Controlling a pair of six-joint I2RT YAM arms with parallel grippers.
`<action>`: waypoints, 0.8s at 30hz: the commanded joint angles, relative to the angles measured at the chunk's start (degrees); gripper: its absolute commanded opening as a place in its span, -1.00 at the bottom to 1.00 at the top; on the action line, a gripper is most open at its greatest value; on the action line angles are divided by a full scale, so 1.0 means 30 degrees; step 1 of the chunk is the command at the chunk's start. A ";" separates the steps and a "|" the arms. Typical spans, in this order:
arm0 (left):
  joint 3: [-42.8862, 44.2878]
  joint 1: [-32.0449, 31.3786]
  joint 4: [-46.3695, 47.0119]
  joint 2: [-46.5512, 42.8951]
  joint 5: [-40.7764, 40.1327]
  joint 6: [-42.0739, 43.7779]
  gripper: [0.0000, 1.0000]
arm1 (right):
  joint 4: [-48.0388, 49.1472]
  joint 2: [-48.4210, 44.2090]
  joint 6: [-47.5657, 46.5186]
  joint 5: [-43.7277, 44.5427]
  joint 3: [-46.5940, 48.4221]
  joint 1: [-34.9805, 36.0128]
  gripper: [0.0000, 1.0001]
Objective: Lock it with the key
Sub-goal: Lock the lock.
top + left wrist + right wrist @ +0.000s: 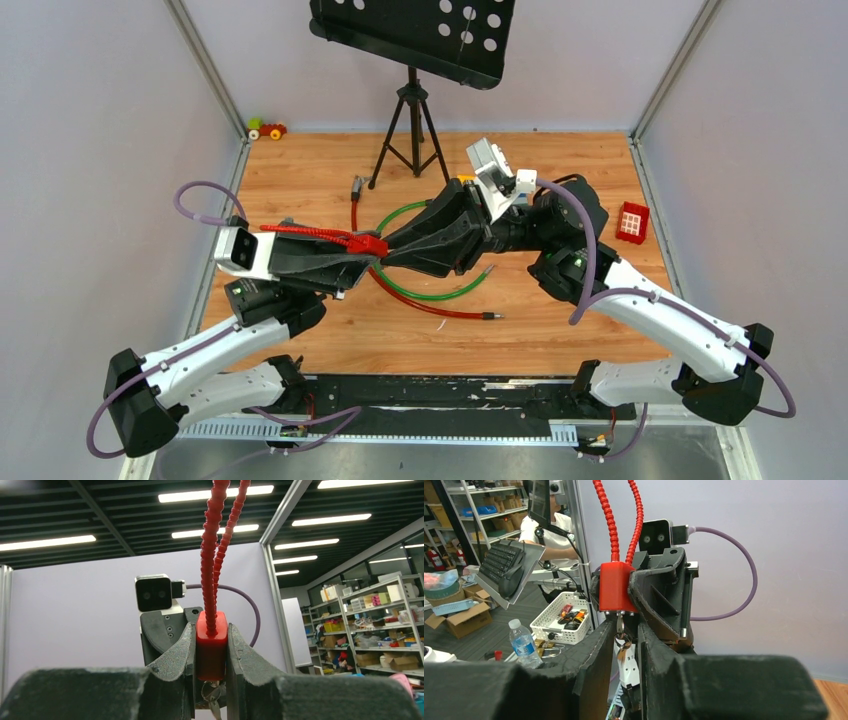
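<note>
The small red padlock (pixel 211 647), with a ribbed red cable shackle (pixel 212 545), is clamped upright in my left gripper (pixel 211 629). The tiny silvery key (pixel 620 624) sticks out of the padlock's (pixel 616 587) underside, and a ring (pixel 623 642) with a second key hangs from it. In the left wrist view the key (pixel 212 692) shows just under the lock. My right gripper (pixel 625 630) faces the lock from the opposite side, its fingers (pixel 599 655) either side of the key with a narrow gap, not pinching it. From above, both grippers meet at the padlock (pixel 368 243).
A green cable (pixel 440 295) and a red cable (pixel 450 312) lie looped on the wooden table under the grippers. A music stand on a tripod (pixel 410 130) is behind them. A red block (pixel 632 221) sits at the right, a small toy (pixel 266 129) at the far left.
</note>
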 commanded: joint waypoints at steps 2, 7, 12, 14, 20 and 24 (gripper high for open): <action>0.0694 -0.0072 0.1659 -0.0001 -0.0075 0.0092 -1.00 | -0.0086 -0.0072 0.0110 -0.0178 0.0462 0.0049 -0.55; 0.0680 -0.0072 0.1664 -0.0040 -0.0094 0.0139 -1.00 | -0.0101 -0.0059 0.0134 -0.0346 0.0441 0.0050 -0.52; 0.0680 -0.0072 0.1673 -0.0026 -0.0138 0.0127 -1.00 | -0.0232 0.0041 0.0208 -0.0397 0.0507 0.0035 -0.51; 0.0680 -0.0072 0.1659 -0.0009 -0.0128 0.0114 -1.00 | -0.0204 0.0067 0.0226 -0.0418 0.0518 0.0041 -0.53; 0.0680 -0.0072 0.1659 0.0055 -0.0116 0.0084 -1.00 | -0.0291 0.0074 0.0224 -0.0324 0.0545 0.0077 -1.00; 0.0625 -0.0072 0.1659 0.0048 -0.0239 0.0114 -1.00 | -0.1076 -0.0084 -0.0487 0.0186 0.0623 0.0150 -1.00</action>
